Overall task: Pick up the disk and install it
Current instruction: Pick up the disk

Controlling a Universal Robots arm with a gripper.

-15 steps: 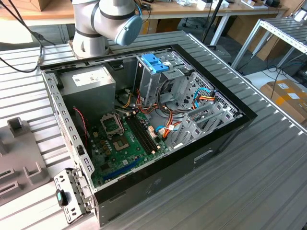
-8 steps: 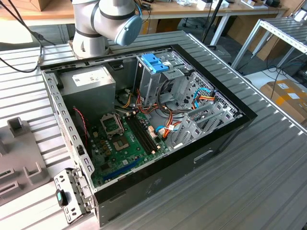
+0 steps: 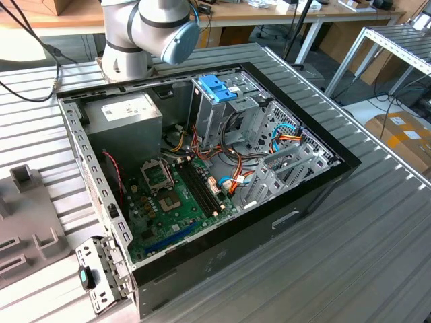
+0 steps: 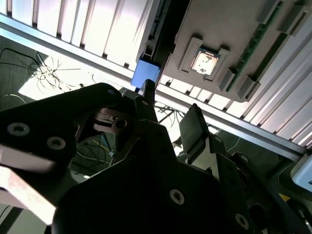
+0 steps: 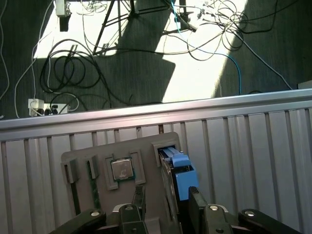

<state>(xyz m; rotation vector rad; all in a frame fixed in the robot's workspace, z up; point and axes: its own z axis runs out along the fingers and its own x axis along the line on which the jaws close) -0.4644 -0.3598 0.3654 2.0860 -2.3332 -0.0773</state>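
The disk point(image 5: 181, 176) stands on edge in a slot of a grey fixture tray point(image 5: 146, 144), with its blue side rail facing the camera. In the second wrist view the same blue rail point(image 4: 146, 74) shows just beyond one fingertip. My gripper point(image 5: 166, 199) hangs close over the disk, one finger on each side of it. There is a gap between the fingers and the disk, so the gripper is open and holds nothing. Its dark fingers point(image 4: 194, 127) are also spread apart in the second wrist view.
The tray also carries a processor chip point(image 5: 122, 169) and a green memory stick point(image 5: 95, 183). In the exterior view an open computer case point(image 3: 316, 195) lies on the ribbed metal table point(image 3: 377, 256), with a blue-topped drive cage point(image 3: 217, 87) and a grey power supply point(image 3: 128, 114) inside. Cables lie on the floor beyond the table edge point(image 5: 146, 109).
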